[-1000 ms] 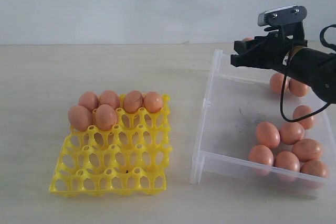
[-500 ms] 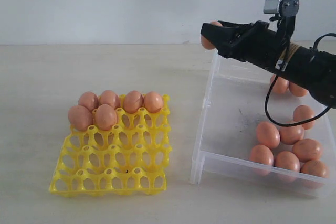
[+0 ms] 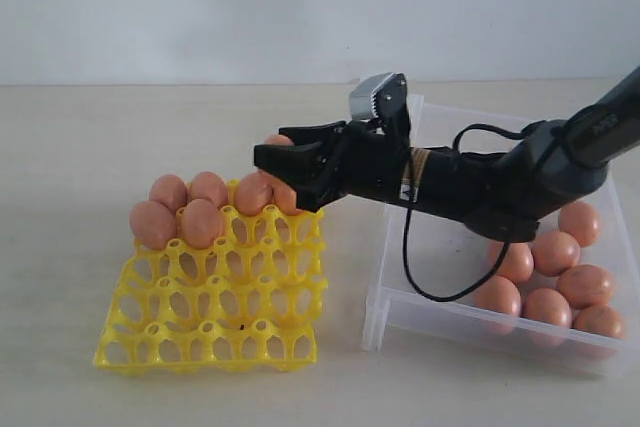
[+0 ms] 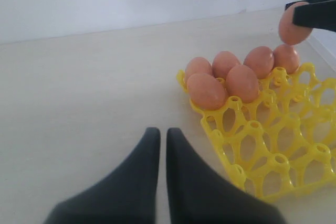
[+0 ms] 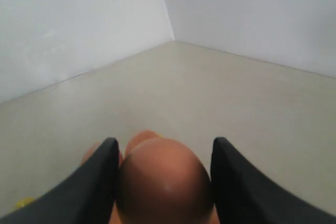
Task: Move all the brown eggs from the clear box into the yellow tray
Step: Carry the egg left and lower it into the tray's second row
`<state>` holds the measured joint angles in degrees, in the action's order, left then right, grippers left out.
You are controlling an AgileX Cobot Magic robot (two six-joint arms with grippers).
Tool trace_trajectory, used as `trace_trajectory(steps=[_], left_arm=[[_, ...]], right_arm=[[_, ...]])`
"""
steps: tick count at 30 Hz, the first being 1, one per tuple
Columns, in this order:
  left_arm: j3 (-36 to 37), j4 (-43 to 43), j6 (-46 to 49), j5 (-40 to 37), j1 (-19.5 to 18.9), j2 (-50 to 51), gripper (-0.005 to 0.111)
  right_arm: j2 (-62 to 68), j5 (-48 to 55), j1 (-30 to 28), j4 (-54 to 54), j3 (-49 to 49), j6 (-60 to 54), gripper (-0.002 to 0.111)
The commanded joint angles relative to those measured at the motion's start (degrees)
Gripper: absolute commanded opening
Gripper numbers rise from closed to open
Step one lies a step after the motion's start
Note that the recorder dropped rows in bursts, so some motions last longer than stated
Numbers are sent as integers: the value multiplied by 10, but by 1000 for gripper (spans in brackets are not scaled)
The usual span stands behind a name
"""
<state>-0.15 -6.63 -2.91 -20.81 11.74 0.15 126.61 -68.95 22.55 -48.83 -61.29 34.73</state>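
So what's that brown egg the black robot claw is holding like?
The smooth, oval brown egg is orange-brown with a soft shine, and no crack shows on it. The right gripper pinches it between two black fingers, one on each side. It hangs in the air over the back row of the yellow plastic lattice tray, near that row's right end in the exterior view. It is just above the two eggs sitting there. Whether it brushes one of them cannot be told.

Lab-like robot test bench — plain beige tabletop [image 3: 60, 197], blank white wall [image 3: 200, 7] behind, black robot arm [image 3: 520, 177] with cable
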Motion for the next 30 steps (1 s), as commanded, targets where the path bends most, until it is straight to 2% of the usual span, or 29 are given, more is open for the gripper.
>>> trace_trajectory(steps=[1, 10, 30], left_arm=[[1, -1, -4, 2, 3, -2, 4], [1, -1, -4, 2, 3, -2, 4], [1, -1, -4, 2, 3, -2, 4]], right_arm=[[30, -10, 31, -26, -40, 2, 0], [42, -10, 38, -129, -51, 7, 0], [31, 87, 37, -116, -51, -52, 0]])
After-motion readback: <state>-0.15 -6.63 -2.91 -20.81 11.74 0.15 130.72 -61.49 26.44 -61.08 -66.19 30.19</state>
